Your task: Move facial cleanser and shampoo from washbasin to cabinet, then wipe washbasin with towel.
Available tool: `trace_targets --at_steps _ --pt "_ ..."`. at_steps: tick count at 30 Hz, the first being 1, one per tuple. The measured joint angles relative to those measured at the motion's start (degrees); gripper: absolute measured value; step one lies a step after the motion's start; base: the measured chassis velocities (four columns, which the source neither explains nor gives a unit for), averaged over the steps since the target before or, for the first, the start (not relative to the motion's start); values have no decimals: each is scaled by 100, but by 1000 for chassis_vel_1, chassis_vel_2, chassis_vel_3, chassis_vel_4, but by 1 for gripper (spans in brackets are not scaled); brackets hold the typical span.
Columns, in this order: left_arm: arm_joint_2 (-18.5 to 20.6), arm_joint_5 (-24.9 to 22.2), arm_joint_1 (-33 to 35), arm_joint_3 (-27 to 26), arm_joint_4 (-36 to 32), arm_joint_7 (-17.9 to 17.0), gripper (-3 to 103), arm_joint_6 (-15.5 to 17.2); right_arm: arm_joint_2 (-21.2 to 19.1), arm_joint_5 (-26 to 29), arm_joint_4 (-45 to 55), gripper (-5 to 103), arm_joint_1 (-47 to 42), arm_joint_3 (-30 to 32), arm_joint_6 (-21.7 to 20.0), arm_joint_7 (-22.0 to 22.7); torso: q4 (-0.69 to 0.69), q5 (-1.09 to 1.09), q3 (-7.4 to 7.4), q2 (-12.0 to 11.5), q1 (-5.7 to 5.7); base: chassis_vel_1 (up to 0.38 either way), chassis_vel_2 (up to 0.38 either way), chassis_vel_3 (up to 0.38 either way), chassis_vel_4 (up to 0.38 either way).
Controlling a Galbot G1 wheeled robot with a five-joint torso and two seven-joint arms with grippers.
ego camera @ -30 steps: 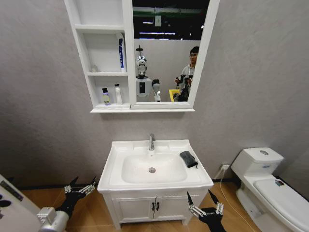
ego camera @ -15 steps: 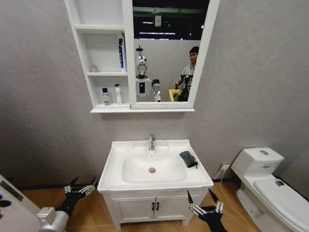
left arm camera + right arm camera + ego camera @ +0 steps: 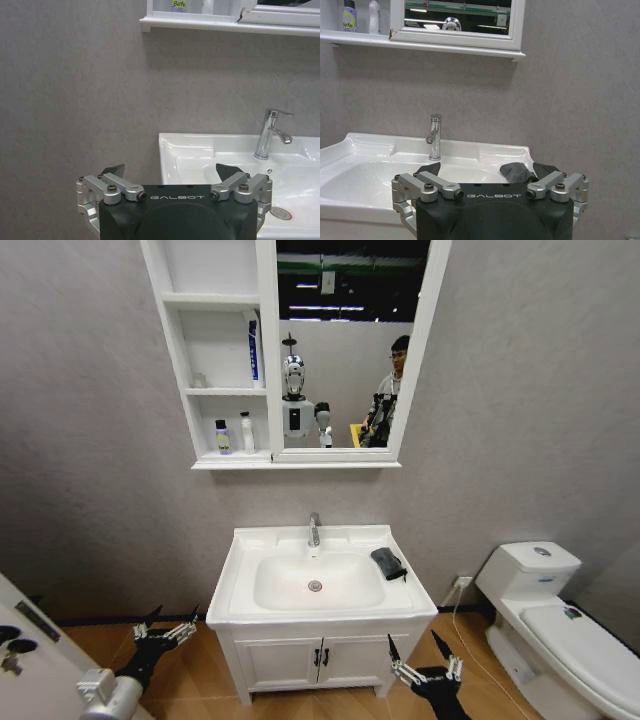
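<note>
The whole head view has shifted slightly, so the camera moved. Towel (image 3: 389,563) lies at the washbasin (image 3: 322,612) right edge; left gripper (image 3: 165,631) and right gripper (image 3: 424,654) hang low, fingers spread, empty. Two bottles (image 3: 234,435) stand in the cabinet (image 3: 215,360) lowest niche; wiping is likely done.

The word "GALBOT" stands in pale letters on the black body of the left gripper (image 3: 170,175), centred between its two finger mounts. The same word "GALBOT" stands on the black body of the right gripper (image 3: 487,171), again centred between the mounts. On the cabinet (image 3: 200,24), near the left end of the lowest shelf's front edge, a small bottle (image 3: 179,5) carries a yellow label with dark letters reading "Befe"; the rest of the word is cut off. The print on the other bottles is too small to read.
</note>
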Motion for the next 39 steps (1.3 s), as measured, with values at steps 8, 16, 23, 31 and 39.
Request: trace_targets --at_steps 8,16,23,31,39 --pt "0 0 0 0 0 0 100 -1 -1 3 -4 100 2 1 0 -1 0 3 1 0 2 286 -285 -263 262" --pt "0 0 0 0 -1 1 100 -1 -2 5 -8 100 2 2 0 -2 0 1 1 0 2 322 -347 -331 335" --pt "0 0 1 0 0 0 100 0 -2 6 -8 100 0 1 1 -2 1 -6 -1 2 -1 369 -379 -351 373" --pt "0 0 0 0 -2 1 100 0 -2 6 -8 100 2 2 1 -2 1 7 1 0 2 350 -359 -334 350" --pt "0 0 1 -1 0 -1 100 1 -1 6 -8 100 1 1 1 -2 3 -4 -1 2 -3 324 -309 -331 340"
